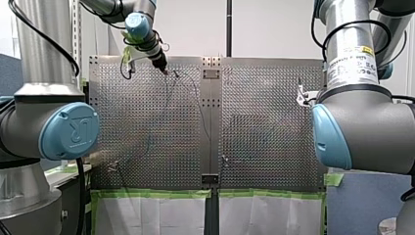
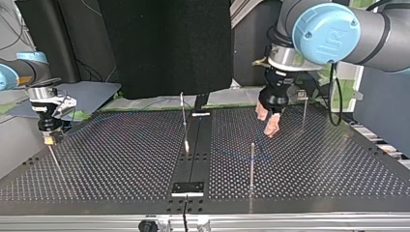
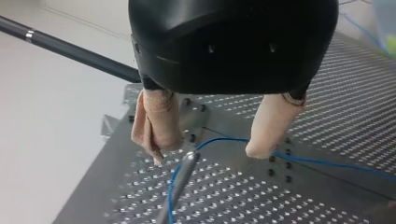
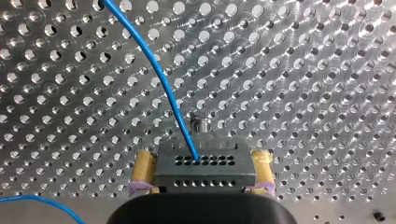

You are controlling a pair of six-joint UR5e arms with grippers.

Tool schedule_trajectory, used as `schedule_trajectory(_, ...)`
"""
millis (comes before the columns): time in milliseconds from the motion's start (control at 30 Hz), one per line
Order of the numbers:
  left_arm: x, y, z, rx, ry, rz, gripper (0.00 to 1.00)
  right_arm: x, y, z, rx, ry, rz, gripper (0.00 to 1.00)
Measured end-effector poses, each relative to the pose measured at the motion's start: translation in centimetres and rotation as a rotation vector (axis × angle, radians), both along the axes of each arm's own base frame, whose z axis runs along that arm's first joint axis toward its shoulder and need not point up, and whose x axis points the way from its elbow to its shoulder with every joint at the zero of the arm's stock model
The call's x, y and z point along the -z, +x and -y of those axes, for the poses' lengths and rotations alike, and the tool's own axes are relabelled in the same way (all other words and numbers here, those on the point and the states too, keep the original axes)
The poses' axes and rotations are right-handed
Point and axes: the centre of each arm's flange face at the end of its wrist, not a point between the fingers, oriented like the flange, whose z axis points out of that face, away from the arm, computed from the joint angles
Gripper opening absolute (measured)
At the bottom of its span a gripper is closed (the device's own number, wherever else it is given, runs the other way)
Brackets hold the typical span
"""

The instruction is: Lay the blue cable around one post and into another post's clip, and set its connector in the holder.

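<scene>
— Right wrist view: right gripper (image 4: 201, 164) clamped on connector (image 4: 205, 173), blue cable (image 4: 161, 79) leading ahead from it.
— And left gripper (image 3: 205, 150)?
— Spread wide, holding nothing; cable passing between fingers (image 3: 156, 126), bending at post (image 3: 183, 169). Likely mid-loop; clipping, seating left.

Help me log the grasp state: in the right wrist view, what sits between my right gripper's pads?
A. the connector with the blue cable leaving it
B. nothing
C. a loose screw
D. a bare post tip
A: the right gripper clamps the connector between its yellow pads, the blue cable running out of it.
</scene>
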Motion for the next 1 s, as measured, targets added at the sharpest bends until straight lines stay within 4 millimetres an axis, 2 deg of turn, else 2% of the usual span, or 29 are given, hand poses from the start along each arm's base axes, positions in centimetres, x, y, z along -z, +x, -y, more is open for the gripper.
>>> schedule_trajectory(433,0.4,-1.5,-0.2,0.044,0.145,-0.094,1.0,0.0,0.1,0.0,-0.001,-0.002,0.0,0.79)
schedule_trajectory(767,-2.3,-0.5,0.3,0.089,0.202,0.012,1.0,0.0,0.1,0.0,-0.001,0.0,-0.001,0.79)
schedule_trajectory(1000,-2.8,0.1,0.5,0.101,0.243,0.074,1.0,0.0,0.2,0.0,-0.002,0.0,-0.001,0.79)
